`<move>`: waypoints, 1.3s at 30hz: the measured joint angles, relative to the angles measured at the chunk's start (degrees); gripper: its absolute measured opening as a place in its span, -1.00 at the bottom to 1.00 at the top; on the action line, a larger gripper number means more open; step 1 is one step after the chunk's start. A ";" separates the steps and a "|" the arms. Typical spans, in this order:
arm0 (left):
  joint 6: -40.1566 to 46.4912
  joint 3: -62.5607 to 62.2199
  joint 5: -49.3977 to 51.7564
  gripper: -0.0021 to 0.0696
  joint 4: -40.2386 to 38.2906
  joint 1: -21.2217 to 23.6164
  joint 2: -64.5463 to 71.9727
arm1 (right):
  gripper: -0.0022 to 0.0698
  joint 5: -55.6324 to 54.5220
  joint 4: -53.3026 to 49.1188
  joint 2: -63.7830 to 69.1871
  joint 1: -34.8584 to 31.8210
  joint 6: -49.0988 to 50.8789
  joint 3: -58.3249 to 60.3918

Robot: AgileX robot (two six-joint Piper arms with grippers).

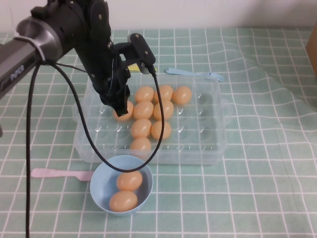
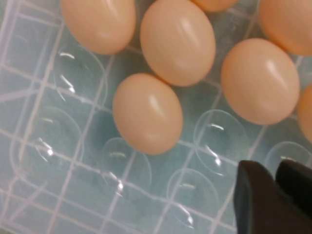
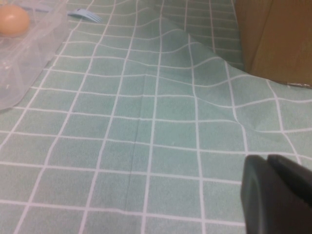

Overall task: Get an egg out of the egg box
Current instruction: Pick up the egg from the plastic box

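The clear egg box (image 1: 208, 148) sits mid-table and holds several pale orange-tan eggs in its middle cells. My left gripper (image 1: 119, 107) hangs over the box's left part, fingers shut and empty, its tip well above the box, beside the leftmost egg (image 1: 128, 112). In the left wrist view that egg (image 2: 147, 113) lies in its cell, apart from my shut fingertips (image 2: 256, 200), over empty cells of the box (image 2: 53, 161). My right gripper (image 3: 278, 195) is shut and empty above bare cloth, right of the box (image 3: 24, 63); it is out of the high view.
A light-blue bowl (image 1: 99, 191) with two eggs stands in front of the box. A pink spoon (image 1: 54, 173) lies left of it, and a blue fork (image 1: 195, 74) lies behind the box. The cloth is wrinkled at right (image 1: 257, 64). A brown box (image 3: 278, 39) stands far right.
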 joint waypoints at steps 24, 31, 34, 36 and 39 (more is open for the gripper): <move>2.41 -0.50 -10.13 0.51 5.72 2.18 7.36 | -0.99 0.00 0.05 0.00 0.00 0.00 0.00; 4.76 -0.64 -12.80 0.51 4.61 2.21 8.83 | -0.99 0.00 0.13 0.00 0.00 0.00 0.00; 5.72 -0.64 -13.47 0.51 3.61 2.30 9.38 | -0.99 0.00 0.19 0.00 0.00 0.00 0.00; 5.95 -0.64 -14.30 0.51 3.22 2.30 9.49 | -0.99 0.00 0.19 0.00 0.00 0.00 0.00; 6.12 -0.64 -15.74 0.51 3.09 2.30 9.82 | -0.99 0.00 0.19 0.00 0.00 0.00 0.00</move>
